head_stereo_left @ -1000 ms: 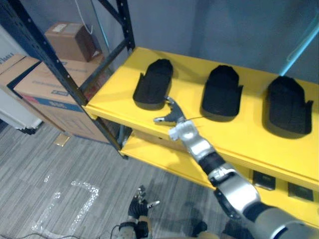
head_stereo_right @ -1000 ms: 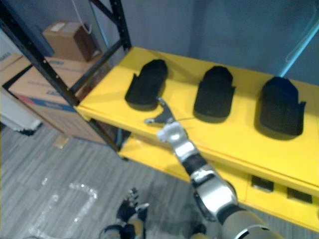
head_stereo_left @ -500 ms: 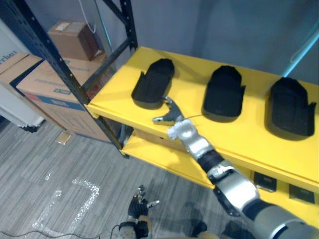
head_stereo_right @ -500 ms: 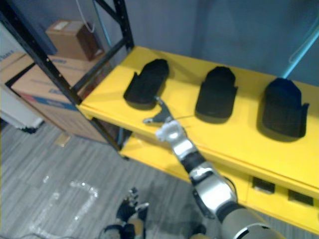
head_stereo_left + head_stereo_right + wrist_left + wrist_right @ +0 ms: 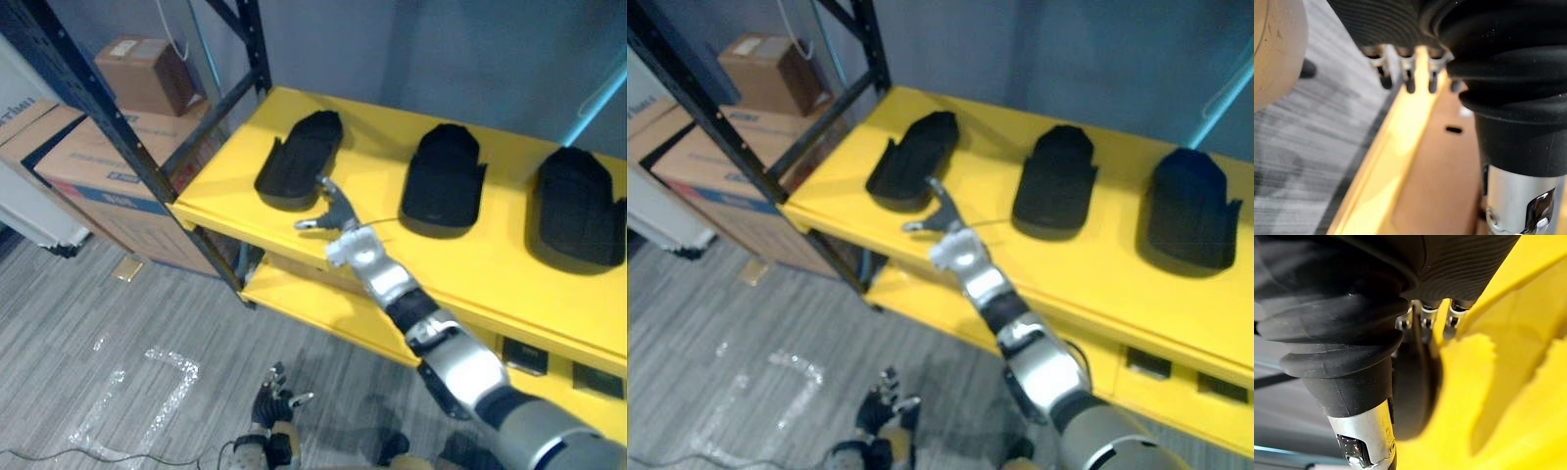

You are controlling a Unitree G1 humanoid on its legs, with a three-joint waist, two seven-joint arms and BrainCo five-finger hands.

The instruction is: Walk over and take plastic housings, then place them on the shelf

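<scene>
Three black plastic housings lie in a row on the yellow shelf (image 5: 227, 191): a left one (image 5: 299, 162), a middle one (image 5: 446, 181) and a right one (image 5: 578, 206). My right hand (image 5: 338, 223) reaches over the shelf's front edge, open with fingers spread, its fingertips (image 5: 326, 191) right beside the left housing's near end; whether they touch it I cannot tell. In the right wrist view that housing (image 5: 1415, 391) sits just past the fingers (image 5: 1422, 316). My left hand (image 5: 274, 423) hangs low over the floor, open and holding nothing, its fingers (image 5: 1408, 81) straight.
A black rack upright (image 5: 127, 127) stands at the shelf's left corner. Cardboard boxes (image 5: 88, 166) are stacked on the left beyond it. The lower yellow shelf (image 5: 323, 313) holds small dark parts (image 5: 519, 354) at the right. Grey carpet (image 5: 98, 343) lies in front.
My right hand has moved a little up and left, closer to the left housing's near end. The housings have not moved; the view shifted slightly.
</scene>
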